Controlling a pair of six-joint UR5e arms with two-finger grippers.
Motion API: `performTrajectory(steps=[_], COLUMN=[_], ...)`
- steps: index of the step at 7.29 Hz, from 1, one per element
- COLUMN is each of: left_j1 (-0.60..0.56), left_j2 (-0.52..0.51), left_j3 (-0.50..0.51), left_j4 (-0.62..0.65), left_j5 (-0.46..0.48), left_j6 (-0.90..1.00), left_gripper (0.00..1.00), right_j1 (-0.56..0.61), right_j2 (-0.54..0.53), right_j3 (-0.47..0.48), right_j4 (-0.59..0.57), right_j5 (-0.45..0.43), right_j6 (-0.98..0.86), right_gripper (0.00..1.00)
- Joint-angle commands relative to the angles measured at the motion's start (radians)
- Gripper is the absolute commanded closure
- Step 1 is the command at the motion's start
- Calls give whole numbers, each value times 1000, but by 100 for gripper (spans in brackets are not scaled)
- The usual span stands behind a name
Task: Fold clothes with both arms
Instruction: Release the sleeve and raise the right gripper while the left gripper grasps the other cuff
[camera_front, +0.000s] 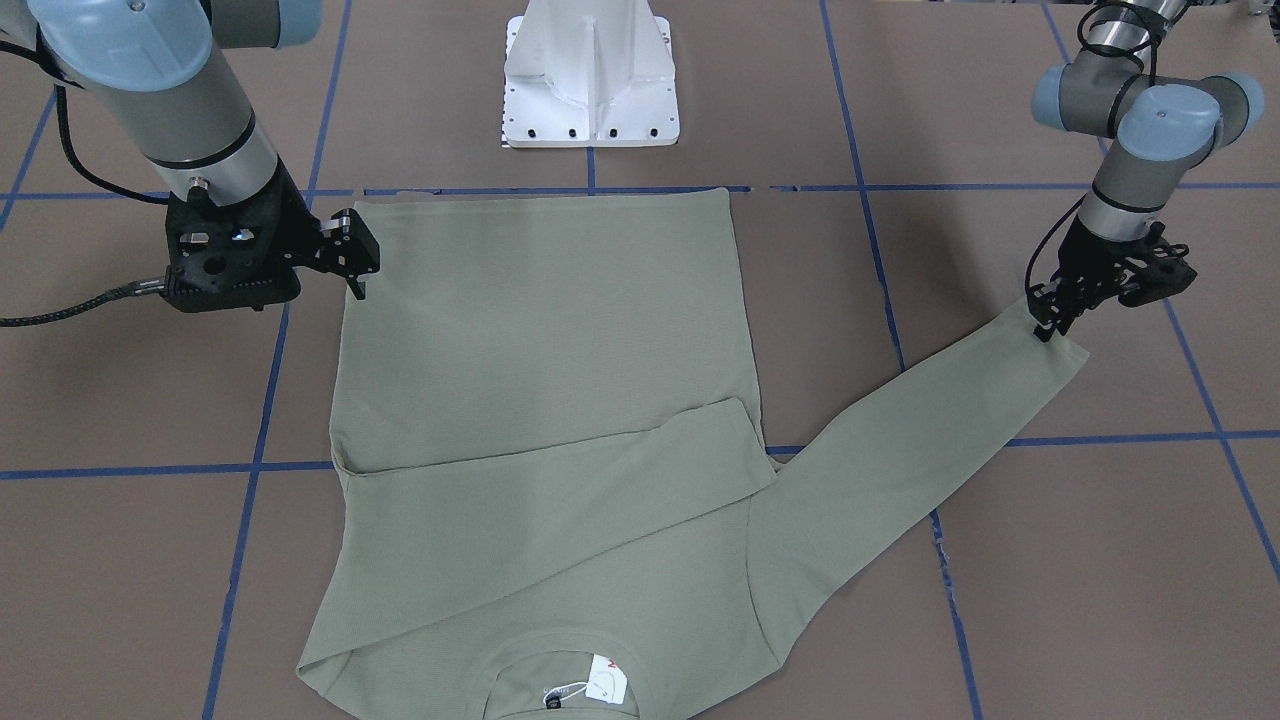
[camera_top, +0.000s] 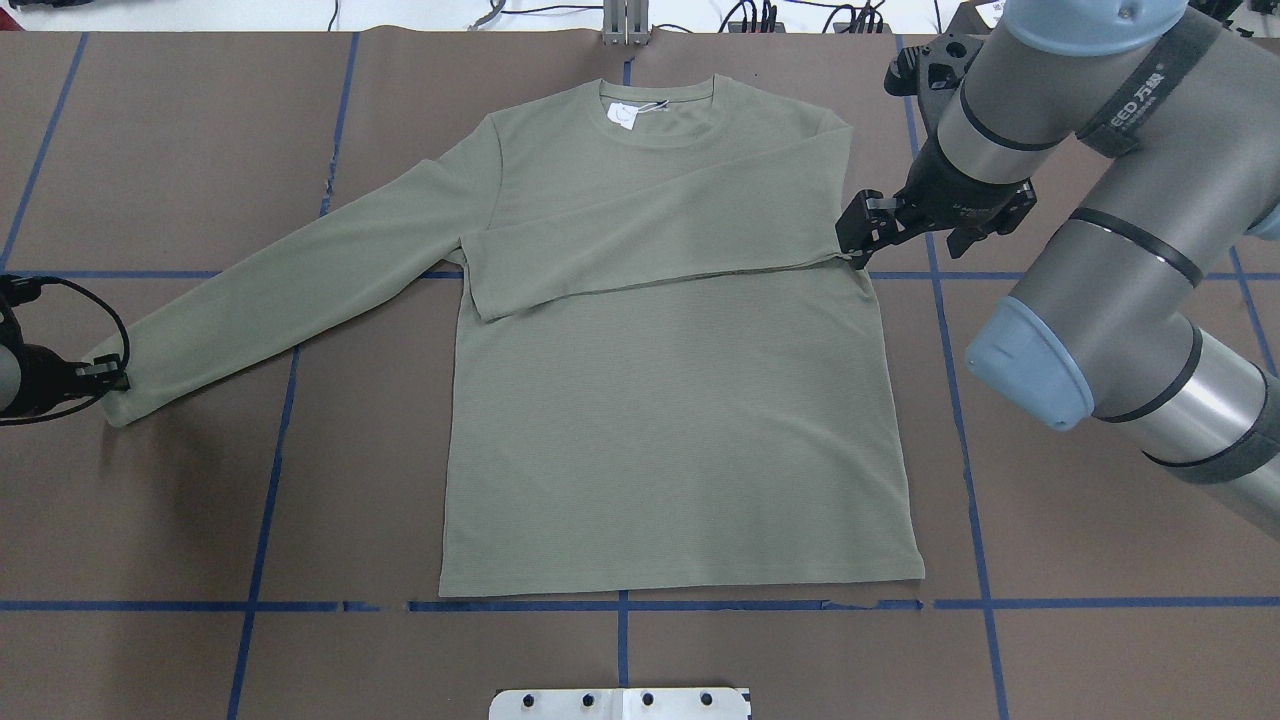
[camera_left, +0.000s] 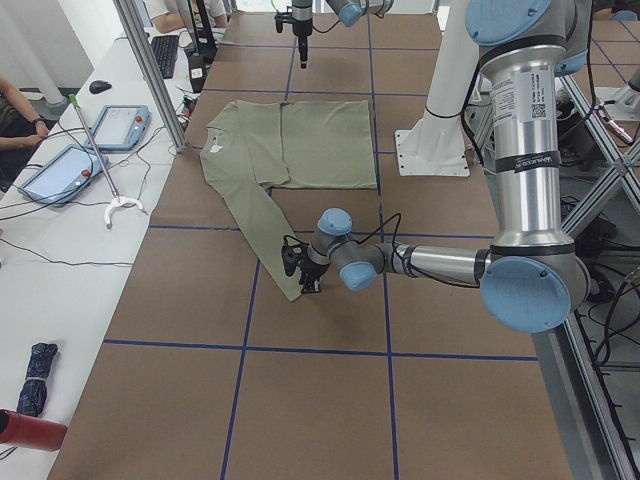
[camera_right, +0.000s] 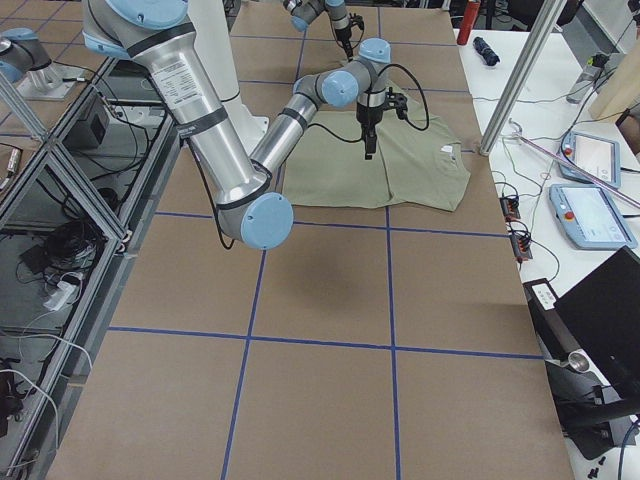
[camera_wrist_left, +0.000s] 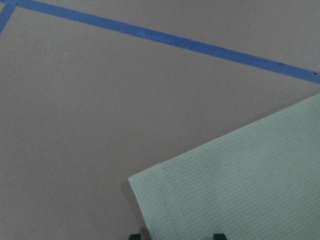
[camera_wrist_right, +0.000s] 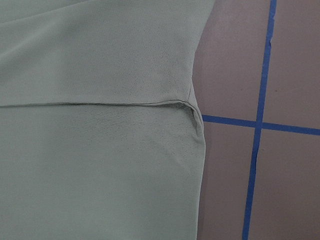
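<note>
Shirt (camera_top: 660, 400) lay flat on the table (camera_top: 150, 520), its unfolded sleeve (camera_top: 280, 290) stretching lengthwise to the left gripper (camera_top: 108, 376), jaws apart astride the cuff (camera_wrist_left: 225, 190) (right gripper (camera_top: 862, 240), beside the opposite side fold, unreadable).

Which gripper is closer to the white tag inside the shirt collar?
The right. The right gripper is at the shirt's side edge, by the folded sleeve, not far from the tag. The left gripper is far away, at the cuff of the stretched-out sleeve.
</note>
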Motion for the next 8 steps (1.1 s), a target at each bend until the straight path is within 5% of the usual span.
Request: performTrajectory(steps=[1, 4, 8], left_j1=[0, -3, -62], left_j2=[0, -4, -476], left_j3=[-6, -90, -130], left_j4=[0, 26, 567], left_j5=[0, -15, -41], left_j6=[-3, 0, 11], left_gripper=[98, 100, 100], right_j1=[1, 10, 39], right_j2=[-1, -11, -197], right_j3=[1, 19, 153], right_j4=[1, -9, -14], right_j5=[1, 8, 21], right_j6=[0, 2, -6], right_gripper=[0, 0, 0])
